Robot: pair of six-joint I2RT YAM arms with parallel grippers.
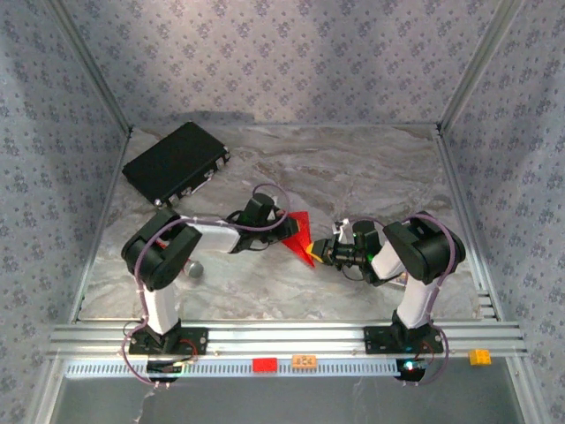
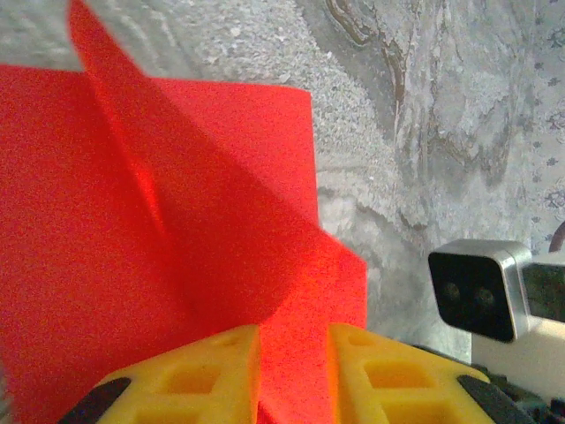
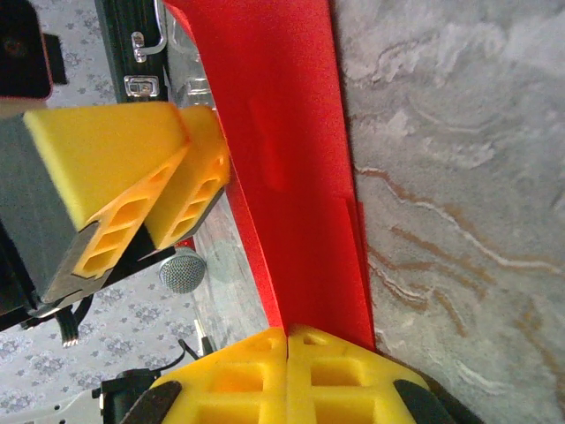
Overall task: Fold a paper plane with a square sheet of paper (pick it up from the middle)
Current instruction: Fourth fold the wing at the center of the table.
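The square sheet of paper [image 1: 300, 237], creased into a wedge, is resting on the table [image 1: 353, 168] with the right hand [image 3: 287, 340] pinching it and the left hand [image 2: 296, 353] straddling it, grip unclear, so I judge several folds are remaining.

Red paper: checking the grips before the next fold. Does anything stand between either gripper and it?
Nothing visible does. The red paper runs between the left gripper's jaws, and the right gripper's jaws are shut on its other end.
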